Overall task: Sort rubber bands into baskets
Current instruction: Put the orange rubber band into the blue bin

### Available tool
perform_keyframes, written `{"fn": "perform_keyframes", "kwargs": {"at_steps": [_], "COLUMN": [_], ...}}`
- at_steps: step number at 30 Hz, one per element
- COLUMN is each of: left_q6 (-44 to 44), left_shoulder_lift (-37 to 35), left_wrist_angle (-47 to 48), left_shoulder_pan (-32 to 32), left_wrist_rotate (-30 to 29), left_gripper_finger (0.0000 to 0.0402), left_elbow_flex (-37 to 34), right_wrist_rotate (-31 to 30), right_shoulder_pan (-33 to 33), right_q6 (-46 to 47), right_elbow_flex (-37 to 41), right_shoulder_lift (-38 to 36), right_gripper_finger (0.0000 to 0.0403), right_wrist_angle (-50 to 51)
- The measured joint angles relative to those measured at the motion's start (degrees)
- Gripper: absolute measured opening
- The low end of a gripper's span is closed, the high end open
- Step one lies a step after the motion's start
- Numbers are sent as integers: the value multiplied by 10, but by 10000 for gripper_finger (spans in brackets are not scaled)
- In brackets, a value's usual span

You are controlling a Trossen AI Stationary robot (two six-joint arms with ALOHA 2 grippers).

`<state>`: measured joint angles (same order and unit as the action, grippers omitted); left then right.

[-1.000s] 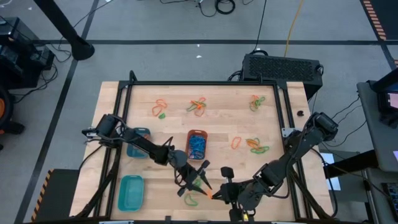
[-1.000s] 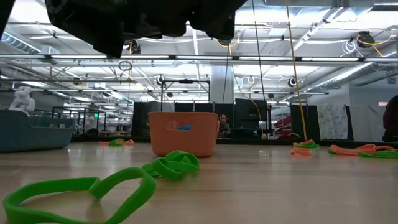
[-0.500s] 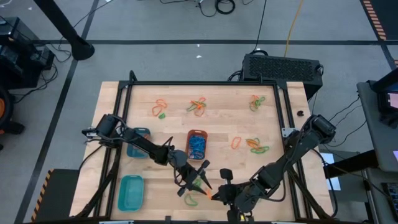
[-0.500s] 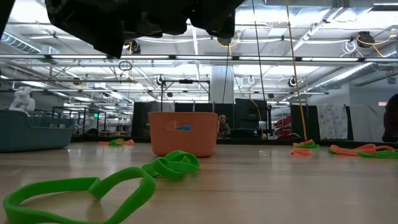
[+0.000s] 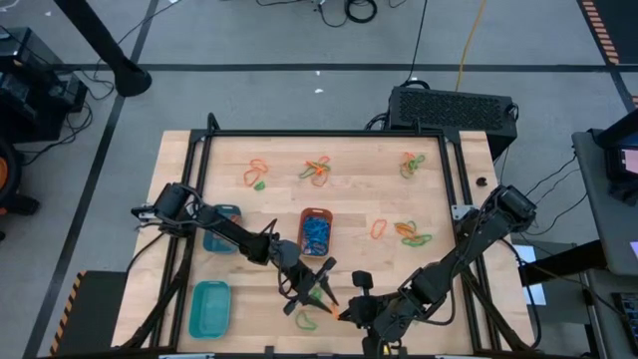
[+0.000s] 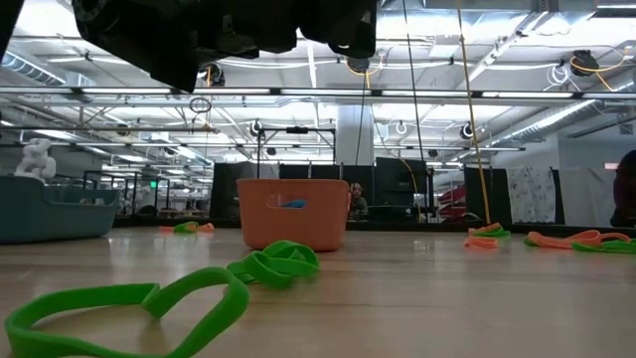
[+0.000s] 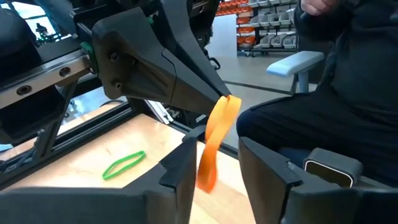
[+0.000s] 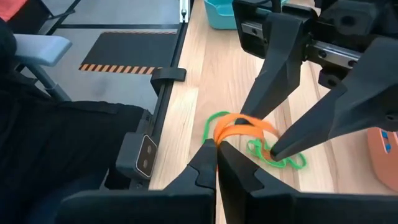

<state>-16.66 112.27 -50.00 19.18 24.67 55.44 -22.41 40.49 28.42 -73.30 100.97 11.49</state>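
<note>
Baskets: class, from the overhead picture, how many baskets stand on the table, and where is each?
3. The orange basket stands mid-table, holding blue bands. The small blue-teal basket stands toward the left side, partly under the left arm. The larger teal basket sits at the near left corner. None looks hidden.

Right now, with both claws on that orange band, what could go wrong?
1. The right gripper pinches the orange band that also hangs between the left gripper's fingers; pulling apart might snap it loose.
2. Green bands lie just underneath and could get dragged along.
3. The orange basket already holds blue bands, so it may be missorted.
</note>
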Motion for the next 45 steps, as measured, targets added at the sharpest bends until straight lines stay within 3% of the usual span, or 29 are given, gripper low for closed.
{"fn": "perform_keyframes", "kwargs": {"at_steps": [9, 15, 20, 23, 31, 37, 45], "left_q6": [0, -1, -1, -2, -17, 87, 359], "left_shoulder_lift": [0, 0, 0, -17, -148, -244, -320], "left_wrist_angle": [0, 0, 0, 51, 371, 691, 1049], "left_shoulder_pan": [0, 0, -1, 0, 2, 1, -25], "left_wrist_rotate": [-5, -9, -15, -53, -278, -463, -493], "left_gripper_finger": [10, 6, 5, 5, 5, 5, 4], "left_elbow_flex": [0, 0, 0, 0, 0, 0, 0], "right_wrist_rotate": [0, 1, 0, 1, 0, -3, -1], "right_shoulder_pan": [0, -4, -10, -15, -18, -32, -87], "right_q6": [-10, -9, -26, -27, 0, 1, -128], "right_elbow_flex": [0, 0, 0, 0, 0, 0, 0], "right_shoulder_lift": [0, 0, 0, 0, 0, 0, 0], "right_gripper_finger": [0, 28, 93, 133, 200, 210, 210], "right_wrist_angle": [2, 3, 14, 37, 156, 173, 172]}}
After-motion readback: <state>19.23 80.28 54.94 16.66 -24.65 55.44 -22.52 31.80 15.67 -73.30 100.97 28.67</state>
